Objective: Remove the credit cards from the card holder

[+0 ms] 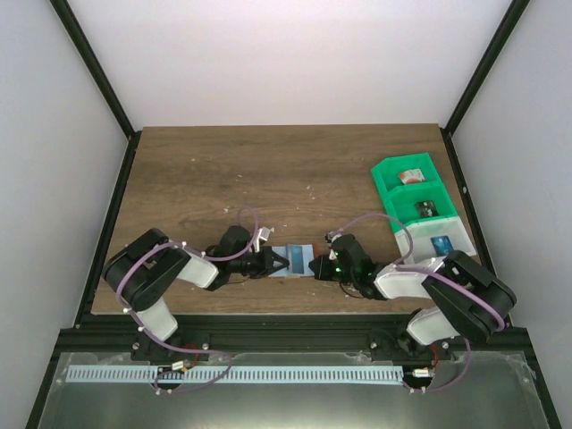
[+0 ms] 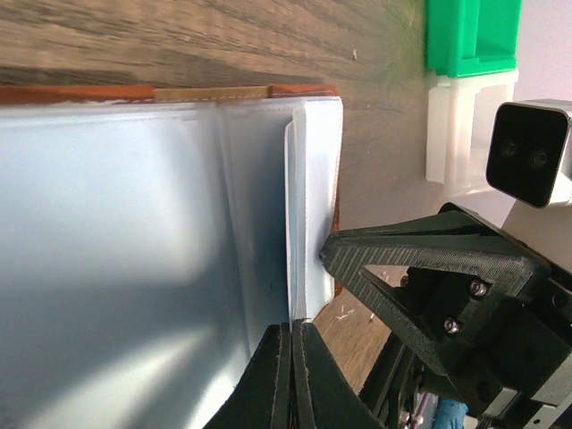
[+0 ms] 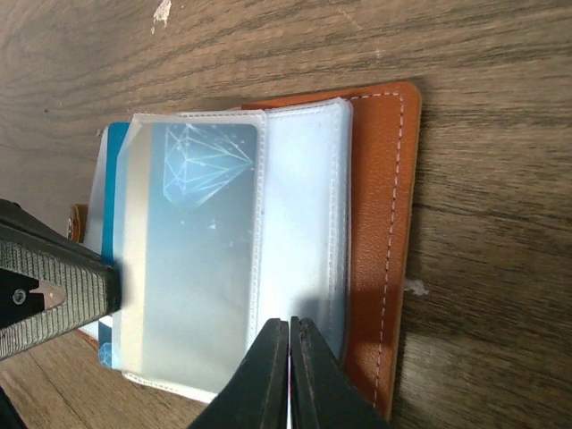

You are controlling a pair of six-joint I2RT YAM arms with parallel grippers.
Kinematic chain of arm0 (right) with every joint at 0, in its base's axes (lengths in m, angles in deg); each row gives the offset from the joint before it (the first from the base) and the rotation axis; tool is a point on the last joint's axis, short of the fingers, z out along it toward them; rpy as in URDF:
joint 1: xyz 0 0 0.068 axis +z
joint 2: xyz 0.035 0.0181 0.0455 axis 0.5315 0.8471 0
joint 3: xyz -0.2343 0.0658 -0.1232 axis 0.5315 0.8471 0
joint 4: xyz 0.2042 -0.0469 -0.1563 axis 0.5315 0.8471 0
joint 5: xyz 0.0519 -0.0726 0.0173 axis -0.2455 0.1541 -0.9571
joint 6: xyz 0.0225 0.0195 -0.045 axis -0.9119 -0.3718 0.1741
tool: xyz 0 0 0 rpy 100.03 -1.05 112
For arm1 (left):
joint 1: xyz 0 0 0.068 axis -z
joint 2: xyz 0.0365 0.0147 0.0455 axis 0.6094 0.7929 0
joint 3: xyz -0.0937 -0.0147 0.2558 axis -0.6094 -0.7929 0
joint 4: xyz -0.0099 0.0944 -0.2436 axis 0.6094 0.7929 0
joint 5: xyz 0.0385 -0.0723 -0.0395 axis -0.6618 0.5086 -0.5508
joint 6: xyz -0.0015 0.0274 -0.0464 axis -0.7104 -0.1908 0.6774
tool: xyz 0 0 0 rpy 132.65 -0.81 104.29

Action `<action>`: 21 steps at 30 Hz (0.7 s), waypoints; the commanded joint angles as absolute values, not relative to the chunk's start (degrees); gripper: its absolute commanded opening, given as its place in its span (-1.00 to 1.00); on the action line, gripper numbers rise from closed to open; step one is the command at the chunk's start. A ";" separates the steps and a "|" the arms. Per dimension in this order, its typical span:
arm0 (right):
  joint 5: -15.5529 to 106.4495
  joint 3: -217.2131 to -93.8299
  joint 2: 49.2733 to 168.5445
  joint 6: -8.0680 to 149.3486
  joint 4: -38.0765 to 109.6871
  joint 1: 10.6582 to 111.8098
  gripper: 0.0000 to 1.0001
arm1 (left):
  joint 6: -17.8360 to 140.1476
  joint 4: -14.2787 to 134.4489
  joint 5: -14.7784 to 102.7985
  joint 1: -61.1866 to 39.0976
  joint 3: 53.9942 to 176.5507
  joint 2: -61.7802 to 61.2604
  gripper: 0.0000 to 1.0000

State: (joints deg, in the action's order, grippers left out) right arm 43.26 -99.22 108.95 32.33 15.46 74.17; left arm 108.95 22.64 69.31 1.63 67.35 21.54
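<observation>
A brown wooden table [image 1: 268, 170] with dark grain lines stands between plain white walls [image 1: 286, 54]. Thin black metal posts [image 1: 92, 63] run up the corners. A shiny grey metal sheet [image 1: 295, 407] lies along the near edge. The light is soft and even.

Left end effector [image 1: 268, 263] and right end effector [image 1: 320, 265] flank the card holder [image 1: 295, 259].

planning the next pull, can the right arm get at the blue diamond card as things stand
Probably yes: the right gripper is shut on the edge of the card holder, with the blue card just ahead of it. But the card sits inside a clear sleeve, so it would need to regrip.
</observation>
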 commanded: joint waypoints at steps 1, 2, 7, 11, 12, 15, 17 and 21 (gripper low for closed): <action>44.08 -98.27 110.96 32.14 18.24 73.94 -0.91 | 106.65 19.25 72.32 0.45 66.86 20.18 -0.97; 44.09 -98.41 111.05 32.11 18.15 73.99 -0.91 | 105.87 20.39 72.48 0.48 67.44 20.34 -0.86; 44.07 -98.84 110.63 32.23 18.59 73.94 -0.91 | 107.21 17.40 74.07 0.43 67.67 22.13 -1.00; 44.30 -99.21 109.54 32.43 19.57 73.94 -0.92 | 108.23 14.95 75.37 0.45 67.48 23.56 -1.00; 44.50 -99.19 109.34 32.52 19.79 73.91 -0.91 | 108.39 14.73 75.64 0.41 67.44 23.76 -0.97; 44.49 -99.29 109.01 32.42 20.17 73.91 -0.91 | 108.36 14.55 75.90 0.34 67.48 24.20 -0.91; 44.23 -99.31 108.19 32.29 20.29 73.96 -0.91 | 108.42 14.31 76.02 0.41 67.37 24.71 -1.00; 43.70 -99.94 105.25 31.98 21.67 74.03 -0.90 | 108.43 14.48 75.73 0.39 67.40 25.24 -1.00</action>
State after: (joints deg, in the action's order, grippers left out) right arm 43.09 -99.24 107.73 32.35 17.10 74.17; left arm 108.84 17.24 74.88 0.61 67.09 24.45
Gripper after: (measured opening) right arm 0.043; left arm 0.020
